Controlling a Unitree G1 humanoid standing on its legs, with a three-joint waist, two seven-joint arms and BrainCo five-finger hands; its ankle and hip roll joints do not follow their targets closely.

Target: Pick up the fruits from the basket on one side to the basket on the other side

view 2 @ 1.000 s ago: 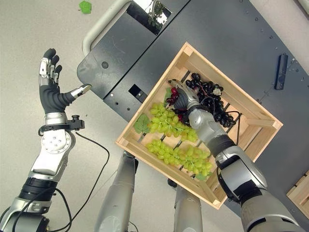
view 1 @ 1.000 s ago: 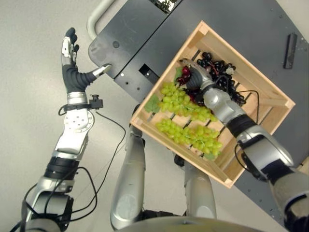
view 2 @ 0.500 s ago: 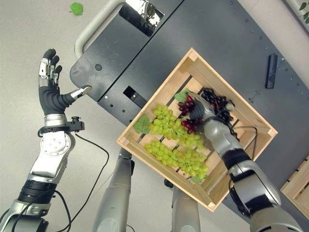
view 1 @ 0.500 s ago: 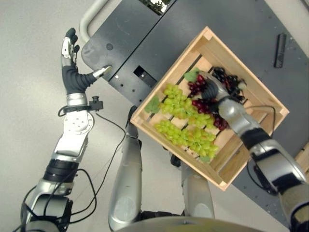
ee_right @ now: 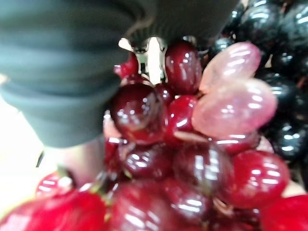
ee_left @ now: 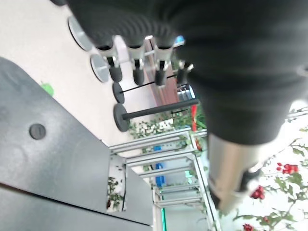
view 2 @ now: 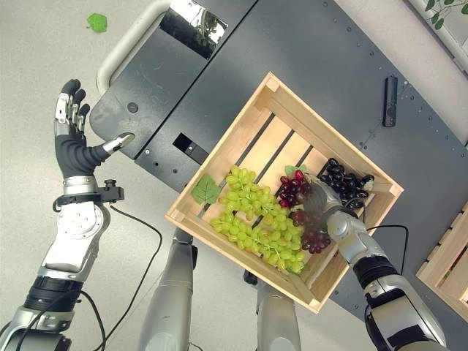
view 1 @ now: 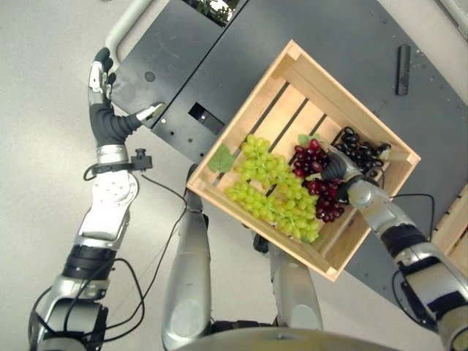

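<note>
Right hand [view 1: 338, 170] sits on the red grapes [view 1: 316, 183] in the crate [view 1: 292, 66]; grip can't be told, fingers hidden. Left hand [view 1: 106, 121] spread, well apart.

The right hand [view 2: 330, 213] lies among the red grapes [ee_right: 192, 144] in the wooden crate [view 2: 248, 124], its fingers buried, so its grip cannot be told. A second crate [view 2: 446, 259] is cut off by the picture's edge.
</note>
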